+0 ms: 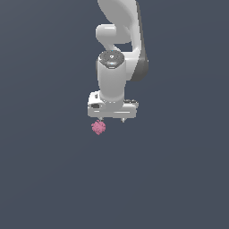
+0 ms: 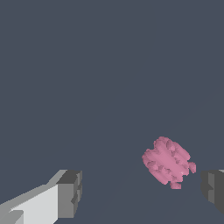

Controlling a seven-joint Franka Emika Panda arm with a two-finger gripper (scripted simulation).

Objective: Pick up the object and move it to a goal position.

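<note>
The gripper (image 1: 111, 120) hung with its jaws spread wide, and nothing solid stood between the two fingertips (image 2: 70, 192) except the small pink object (image 2: 168, 161). In the wrist view that lump sat inside the gap but close to one fingertip, leaving the wider stretch of free room toward the other. Seen from the exterior view, it lay just below the gripper body toward the exterior view's left. On every side of it the dark grey surface (image 1: 179, 179) ran flat and featureless, so no other obstacle showed in either view around the lump or around the white arm (image 1: 118, 40) above.
</note>
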